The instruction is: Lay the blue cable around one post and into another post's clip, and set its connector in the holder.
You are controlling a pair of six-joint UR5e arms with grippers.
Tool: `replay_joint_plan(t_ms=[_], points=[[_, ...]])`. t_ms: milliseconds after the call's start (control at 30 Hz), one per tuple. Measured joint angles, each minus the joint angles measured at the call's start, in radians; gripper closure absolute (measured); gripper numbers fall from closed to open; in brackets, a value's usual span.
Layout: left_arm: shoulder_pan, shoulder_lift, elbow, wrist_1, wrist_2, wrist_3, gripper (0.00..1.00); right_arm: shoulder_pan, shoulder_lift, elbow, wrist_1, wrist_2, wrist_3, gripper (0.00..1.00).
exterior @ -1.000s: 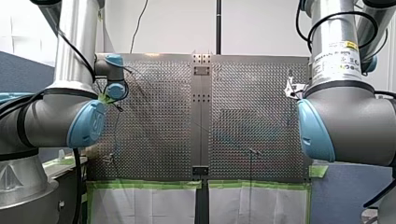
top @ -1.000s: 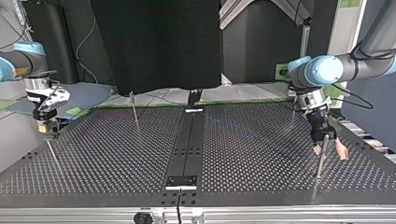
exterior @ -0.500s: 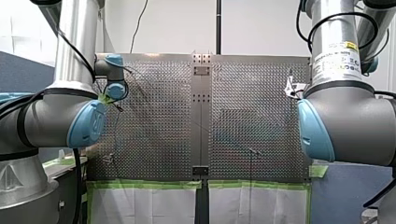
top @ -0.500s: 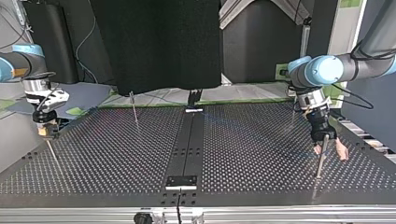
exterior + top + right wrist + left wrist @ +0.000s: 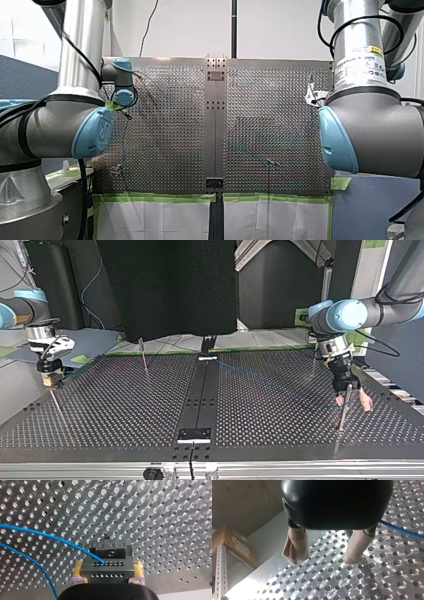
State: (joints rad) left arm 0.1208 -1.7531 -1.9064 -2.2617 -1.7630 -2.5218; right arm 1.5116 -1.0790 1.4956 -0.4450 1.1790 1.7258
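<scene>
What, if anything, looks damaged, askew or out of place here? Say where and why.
One beige pad on my left gripper looks wrinkled and ragged at its tip; the other pad is smoother. Nothing else stands out: my right gripper holds the connector squarely, the blue cable running from it.

At the right, the left gripper (image 5: 354, 402) is seen with pale pads spread, beside a thin post (image 5: 343, 415). A blue cable (image 5: 267, 383) (faint against the perforated table (image 5: 125, 405)) is stretched toward it from the middle. The right gripper (image 5: 50, 381) is held low at the left.
</scene>
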Motion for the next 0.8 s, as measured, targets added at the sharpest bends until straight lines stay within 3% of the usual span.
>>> replay_joint_plan(t_ms=[300, 800], points=[[0.0, 0.0, 0.0, 0.0, 0.0, 0.001, 0.0, -0.003, 0.002, -0.002, -0.018, -0.034, 0.002, 1.0], [0.0, 0.0, 0.0, 0.0, 0.0, 0.002, 0.0, -0.027, 0.003, -0.007, -0.006, -0.078, 0.005, 1.0]])
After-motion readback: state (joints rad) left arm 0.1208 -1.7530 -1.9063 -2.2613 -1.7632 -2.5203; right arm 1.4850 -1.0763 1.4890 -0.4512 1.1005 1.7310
